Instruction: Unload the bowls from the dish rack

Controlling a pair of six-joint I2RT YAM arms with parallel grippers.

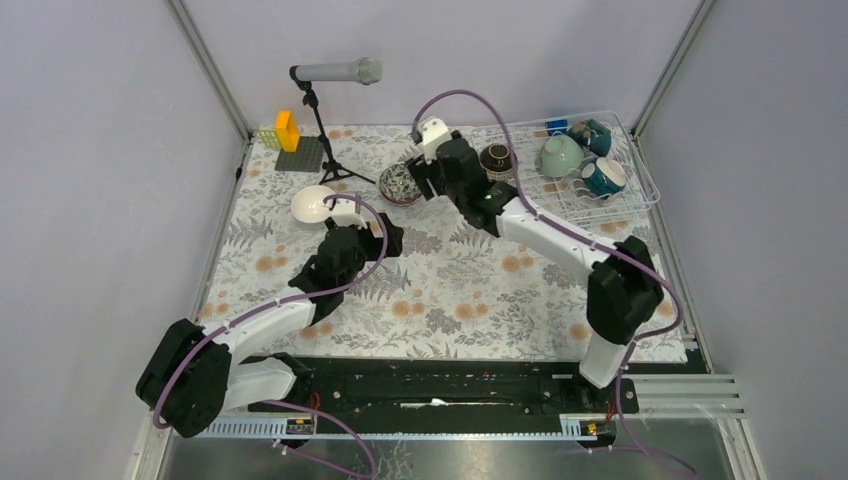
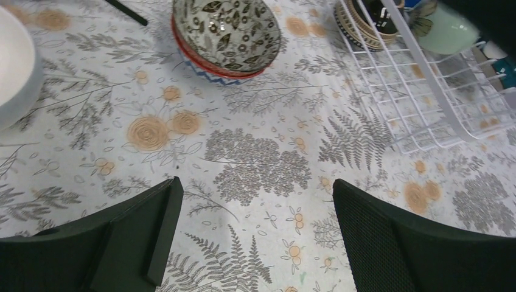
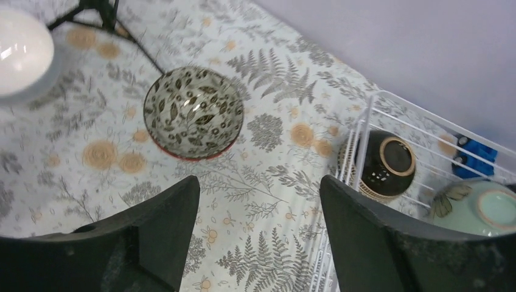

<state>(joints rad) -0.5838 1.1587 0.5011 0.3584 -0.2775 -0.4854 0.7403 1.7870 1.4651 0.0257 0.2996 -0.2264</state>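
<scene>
The white wire dish rack (image 1: 640, 185) stands at the back right. It holds a dark brown bowl (image 1: 497, 160) upside down, a mint green bowl (image 1: 560, 155) and two teal bowls (image 1: 603, 177). Left of the rack, a grey floral bowl (image 1: 400, 183) sits stacked on a red-rimmed bowl, and a white bowl (image 1: 313, 204) rests further left. My right gripper (image 3: 260, 188) hovers open and empty between the floral bowl (image 3: 193, 112) and the brown bowl (image 3: 383, 164). My left gripper (image 2: 255, 207) hangs open over bare cloth, short of the floral bowl (image 2: 226, 33).
A microphone on a black tripod (image 1: 325, 120) stands at the back left, beside yellow and orange blocks on a grey baseplate (image 1: 295, 150). A small blue item (image 1: 556, 127) lies at the rack's far edge. Enclosure walls close in on both sides.
</scene>
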